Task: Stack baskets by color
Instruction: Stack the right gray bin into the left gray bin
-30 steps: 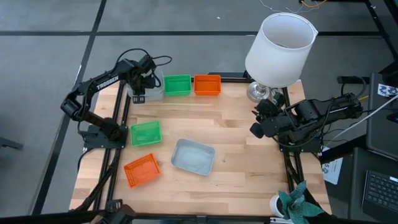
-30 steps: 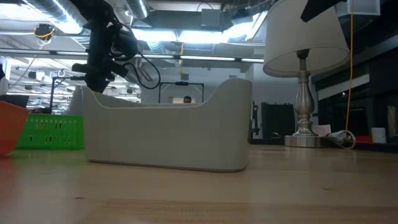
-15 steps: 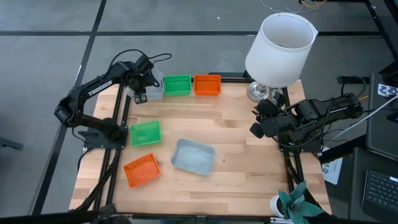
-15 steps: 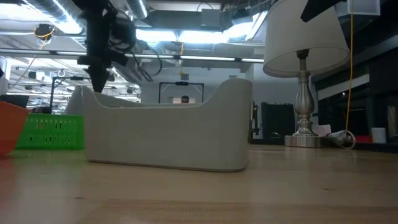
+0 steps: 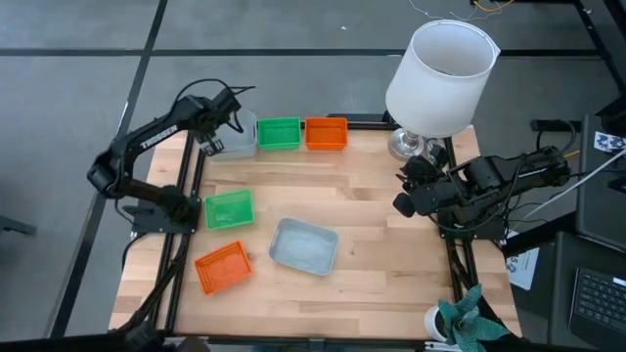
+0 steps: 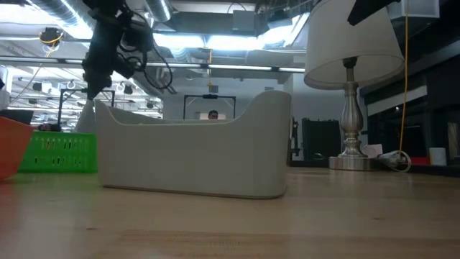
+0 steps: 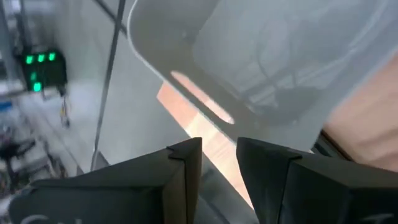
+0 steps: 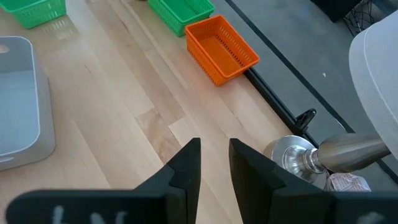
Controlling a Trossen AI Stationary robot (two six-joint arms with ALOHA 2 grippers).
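Overhead, the left gripper [image 5: 207, 142] hangs at the far left corner of the surface [image 5: 372, 235], just left of a pale grey-blue basket [image 5: 238, 137] there; its wrist view shows the fingers [image 7: 186, 158] a narrow gap apart, holding nothing, above that basket's rim [image 7: 205, 99]. Right of this basket sit a green basket [image 5: 279, 133] and an orange basket [image 5: 326, 132], touching in a row. Nearer lie a second green basket [image 5: 229, 209], an orange one [image 5: 221, 268] turned askew, and a second grey-blue basket [image 5: 304, 245], its long axis slightly diagonal; the low view shows only its side wall [image 6: 194, 155]. The right gripper [image 5: 400, 202] waits beside the lamp [image 5: 438, 78], fingers [image 8: 186, 165] slightly apart, empty.
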